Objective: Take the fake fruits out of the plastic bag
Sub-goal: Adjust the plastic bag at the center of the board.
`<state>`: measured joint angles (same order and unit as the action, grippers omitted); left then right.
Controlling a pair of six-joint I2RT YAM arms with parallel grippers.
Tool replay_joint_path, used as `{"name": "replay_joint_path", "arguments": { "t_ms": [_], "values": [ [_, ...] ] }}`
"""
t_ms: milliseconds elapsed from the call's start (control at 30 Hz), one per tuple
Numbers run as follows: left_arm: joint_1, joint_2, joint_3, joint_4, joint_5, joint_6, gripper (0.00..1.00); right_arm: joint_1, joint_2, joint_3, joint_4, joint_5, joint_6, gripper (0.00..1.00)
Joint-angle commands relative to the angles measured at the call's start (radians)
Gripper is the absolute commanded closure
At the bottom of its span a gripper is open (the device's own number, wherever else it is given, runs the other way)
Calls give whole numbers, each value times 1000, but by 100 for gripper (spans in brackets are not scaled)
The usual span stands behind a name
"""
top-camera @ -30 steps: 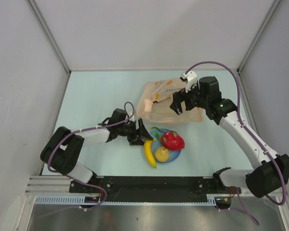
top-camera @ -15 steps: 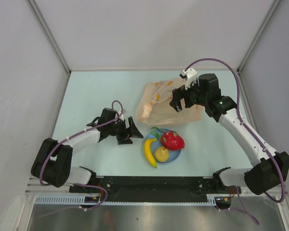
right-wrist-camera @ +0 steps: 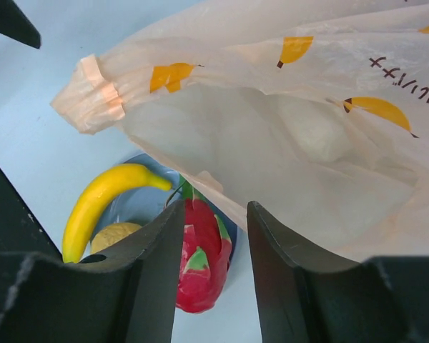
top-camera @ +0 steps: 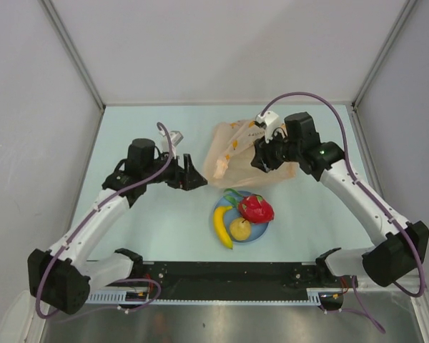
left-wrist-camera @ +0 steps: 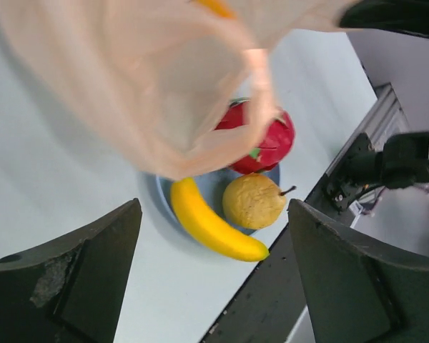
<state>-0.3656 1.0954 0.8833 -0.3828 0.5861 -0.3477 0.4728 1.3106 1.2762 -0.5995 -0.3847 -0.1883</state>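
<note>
The peach plastic bag lies crumpled at the back middle of the table, its handle end pointing left. My right gripper hovers over the middle of the bag. Its jaws are narrowed but still apart, and the thin bag edge shows through the gap between them. A pale lump shows through the film. The red dragon fruit, yellow banana and yellowish pear rest on the blue plate. My left gripper is left of the bag, open and empty.
Grey walls close in the table at the back and on both sides. The black rail with both arm bases runs along the near edge. In the left wrist view the bag hangs above the plate.
My left arm drew back from the plate, up and to the left. The right gripper shifted left over the bag and its jaws narrowed. The bag bunched slightly leftward.
</note>
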Motion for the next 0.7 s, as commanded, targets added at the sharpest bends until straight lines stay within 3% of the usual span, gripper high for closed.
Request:
{"name": "replay_joint_path", "arguments": {
  "t_ms": [0, 267, 367, 467, 500, 600, 667],
  "values": [
    [-116, -48, 62, 45, -3, 241, 10, 6, 45, 43, -3, -17, 41, 55],
    [-186, 142, 244, 64, -216, 292, 9, -2, 179, 72, 21, 27, 105, 51],
    [-203, 217, 318, 23, -310, 302, 14, -14, 231, 75, 70, 58, 151, 50],
    [-205, 299, 388, -36, -293, 320, 38, -26, 286, 83, 119, 76, 184, 51],
    [-205, 325, 402, -45, -290, 328, 50, -29, 301, 87, 141, 82, 182, 51],
    [-203, 348, 451, -91, -296, 325, 59, -49, 350, 98, 179, 119, 184, 51],
    [-202, 348, 488, -111, -286, 323, 74, -65, 372, 109, 193, 113, 228, 50]
  ]
}}
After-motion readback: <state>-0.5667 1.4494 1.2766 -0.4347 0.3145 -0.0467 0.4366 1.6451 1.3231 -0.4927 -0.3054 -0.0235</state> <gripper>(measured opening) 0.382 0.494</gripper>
